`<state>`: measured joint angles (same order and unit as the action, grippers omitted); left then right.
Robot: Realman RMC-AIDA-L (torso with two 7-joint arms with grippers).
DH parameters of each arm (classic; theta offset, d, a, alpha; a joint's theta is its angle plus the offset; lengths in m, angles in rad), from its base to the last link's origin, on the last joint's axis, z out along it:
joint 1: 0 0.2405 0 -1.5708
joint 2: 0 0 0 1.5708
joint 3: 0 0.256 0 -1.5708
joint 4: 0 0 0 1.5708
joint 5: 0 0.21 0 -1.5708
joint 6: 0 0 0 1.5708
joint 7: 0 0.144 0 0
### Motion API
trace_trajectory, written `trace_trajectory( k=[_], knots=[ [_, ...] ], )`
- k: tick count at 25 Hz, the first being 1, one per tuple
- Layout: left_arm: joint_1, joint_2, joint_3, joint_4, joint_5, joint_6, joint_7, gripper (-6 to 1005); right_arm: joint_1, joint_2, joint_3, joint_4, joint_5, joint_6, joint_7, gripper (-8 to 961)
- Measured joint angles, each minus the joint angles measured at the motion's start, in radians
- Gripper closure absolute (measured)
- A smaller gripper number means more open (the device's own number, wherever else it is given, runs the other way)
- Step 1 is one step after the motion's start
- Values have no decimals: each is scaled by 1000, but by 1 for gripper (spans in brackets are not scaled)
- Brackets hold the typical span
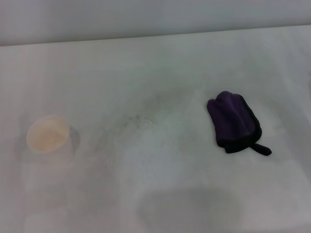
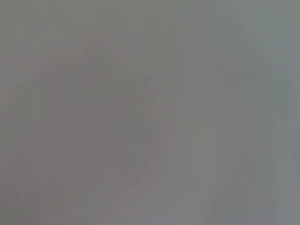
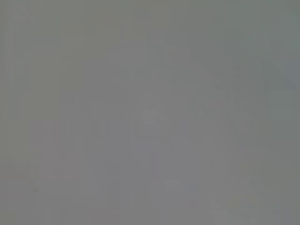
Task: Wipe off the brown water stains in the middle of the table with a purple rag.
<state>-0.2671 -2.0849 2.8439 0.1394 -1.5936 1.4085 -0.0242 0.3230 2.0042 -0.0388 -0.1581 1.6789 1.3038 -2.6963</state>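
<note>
No arm or jaws in view; their state cannot be told. The purple rag (image 1: 235, 121) lies untouched on the tabletop (image 1: 160, 194) at three o'clock. No brown blot discernible. Next: grasp the rag.

The white table (image 1: 160, 194) (faintly smudged) carries the purple rag (image 1: 233, 120) and a paper cup (image 1: 47, 134).

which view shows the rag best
The head view: the rag lies bunched on the table, right of the middle, whole and unobstructed, its black loop tail toward the robot. The left wrist and right wrist views show only featureless grey, with no rag in them.
</note>
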Motion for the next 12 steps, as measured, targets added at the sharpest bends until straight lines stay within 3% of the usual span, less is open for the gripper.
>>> trace_trajectory(
  k=[12],
  knots=[
    [-4, 3, 0, 19, 1, 0, 0, 122, 7, -1, 2, 4, 61, 0, -27, 644]
  ],
)
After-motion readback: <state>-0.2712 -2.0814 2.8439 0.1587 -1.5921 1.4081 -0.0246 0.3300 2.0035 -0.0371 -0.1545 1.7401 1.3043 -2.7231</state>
